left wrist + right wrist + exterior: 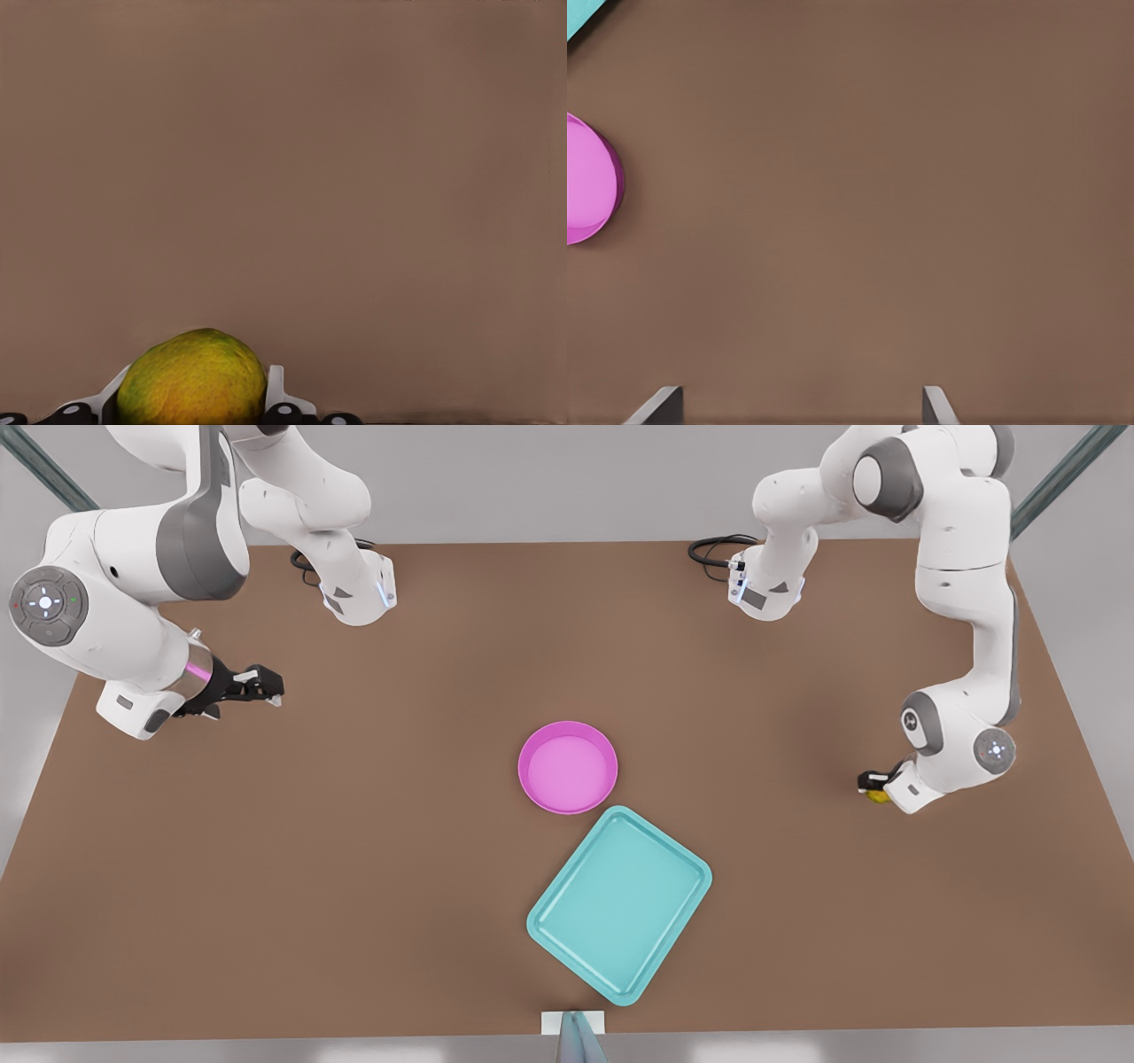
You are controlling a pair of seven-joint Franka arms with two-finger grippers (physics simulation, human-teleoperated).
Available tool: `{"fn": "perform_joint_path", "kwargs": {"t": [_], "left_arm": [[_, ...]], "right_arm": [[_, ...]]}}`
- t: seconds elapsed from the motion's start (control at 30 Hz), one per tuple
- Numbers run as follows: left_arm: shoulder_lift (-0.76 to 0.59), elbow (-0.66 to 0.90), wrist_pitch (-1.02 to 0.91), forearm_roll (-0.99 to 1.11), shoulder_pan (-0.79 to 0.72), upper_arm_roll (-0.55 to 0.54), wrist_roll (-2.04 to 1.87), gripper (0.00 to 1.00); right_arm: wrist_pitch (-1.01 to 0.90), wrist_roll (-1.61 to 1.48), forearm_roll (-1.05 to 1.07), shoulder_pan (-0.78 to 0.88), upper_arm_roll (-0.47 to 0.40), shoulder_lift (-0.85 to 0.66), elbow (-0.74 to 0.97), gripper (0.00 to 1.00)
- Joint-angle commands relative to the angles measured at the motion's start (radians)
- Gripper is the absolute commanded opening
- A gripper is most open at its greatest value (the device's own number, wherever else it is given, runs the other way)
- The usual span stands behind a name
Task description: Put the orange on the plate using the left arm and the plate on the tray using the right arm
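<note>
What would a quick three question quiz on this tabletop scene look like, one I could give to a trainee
1. True or false: the orange already lies on the plate.
2. Which gripper has the orange between its fingers: A) left gripper, B) right gripper?
3. Fill in: the plate sits on the brown table, just beside a corner of the ____.

Key:
1. False. The plate is empty; the orange is at the front view's right, far from it.
2. A. The right gripper waits open at the front view's left.
3. Tray, the teal one.
</note>
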Motion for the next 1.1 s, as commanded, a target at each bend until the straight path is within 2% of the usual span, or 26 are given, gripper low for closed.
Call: {"fn": "perform_joint_path", "kwargs": {"t": [0.0, 0.17, 0.23, 0.3, 0.4, 0.5, 0.53, 0.57, 0.67, 0.7, 0.77, 0.8, 0.83, 0.87, 0.9, 0.93, 0.97, 1.0, 1.03, 1.07], "left_arm": [[-0.012, 0.005, -0.138, -0.009, -0.092, -0.006, -0.208, 0.64], [0.034, 0.140, -0.211, -0.012, -0.562, -0.014, -0.824, 0.64], [0.117, 0.341, -0.349, -0.026, -0.594, -0.133, -1.094, 0.64], [0.212, 0.487, -0.388, -0.067, -0.596, -0.213, -1.235, 0.64], [0.335, 0.642, -0.383, -0.069, -0.640, -0.229, -1.359, 0.64], [0.349, 0.660, -0.388, -0.080, -0.688, -0.229, -1.399, 0.65], [0.349, 0.653, -0.394, -0.092, -0.697, -0.230, -1.395, 0.72], [0.349, 0.653, -0.451, -0.092, -0.711, -0.232, -1.398, 1.00], [0.331, 0.663, -0.487, -0.116, -0.709, -0.219, -1.384, 1.00], [0.276, 0.666, -0.562, -0.118, -0.676, -0.186, -1.347, 1.00], [0.136, 0.729, -0.906, -0.112, -0.543, -0.076, -0.963, 1.00], [0.122, 0.824, -1.049, -0.113, -0.513, 0.107, -0.717, 1.00], [0.120, 0.869, -1.060, -0.113, -0.513, 0.253, -0.536, 1.00], [0.119, 0.900, -1.073, -0.116, -0.512, 0.336, -0.424, 1.00], [0.119, 0.947, -1.101, -0.116, -0.513, 0.370, -0.411, 1.00], [0.056, 0.966, -1.104, -0.107, -0.458, 0.336, -0.408, 1.00], [-0.047, 0.903, -1.011, -0.071, -0.196, -0.007, -0.422, 1.00], [-0.162, 0.768, -0.885, 0.094, -0.050, -0.215, -0.425, 1.00], [-0.278, 0.590, -0.752, 0.097, -0.041, -0.218, -0.425, 1.00], [-0.288, 0.539, -0.774, 0.097, -0.039, -0.213, -0.431, 1.00]], "right_arm": [[0.001, -0.002, 0.001, 0.000, 0.000, -0.001, -0.001, 1.00], [0.012, -0.002, 0.001, -0.001, -0.002, 0.023, 0.009, 1.00], [0.012, -0.002, 0.001, 0.000, -0.006, 0.090, 0.056, 1.00], [0.030, 0.003, 0.002, 0.000, -0.006, 0.109, 0.059, 1.00], [0.111, 0.009, 0.005, -0.027, -0.006, 0.113, 0.058, 1.00], [0.108, 0.012, 0.008, -0.027, -0.008, 0.116, 0.052, 1.00], [0.108, 0.012, 0.004, -0.027, -0.008, 0.116, 0.052, 1.00], [0.108, 0.012, 0.004, -0.026, -0.008, 0.116, 0.053, 1.00], [0.108, 0.012, 0.004, -0.027, -0.008, 0.117, 0.052, 1.00], [0.108, 0.012, 0.004, -0.027, -0.008, 0.122, 0.052, 1.00], [0.114, 0.012, 0.002, -0.020, -0.008, 0.125, 0.047, 1.00], [0.116, 0.012, 0.001, -0.024, -0.008, 0.145, 0.052, 1.00], [0.114, 0.012, 0.001, -0.020, -0.008, 0.151, 0.047, 1.00], [0.120, 0.012, 0.001, -0.012, -0.006, 0.172, 0.047, 1.00], [0.120, 0.012, 0.013, 0.003, 0.000, 0.204, 0.044, 1.00], [0.195, 0.021, 0.024, 0.100, 0.001, 0.270, 0.032, 1.00], [0.300, 0.078, 0.045, 0.131, 0.003, 0.297, -0.013, 1.00], [0.386, 0.078, 0.163, 0.128, 0.003, 0.310, -0.091, 1.00], [0.472, 0.080, 0.226, 0.120, 0.003, 0.312, -0.189, 1.00], [0.570, 0.078, 0.335, 0.129, 0.003, 0.315, -0.306, 1.00]]}}
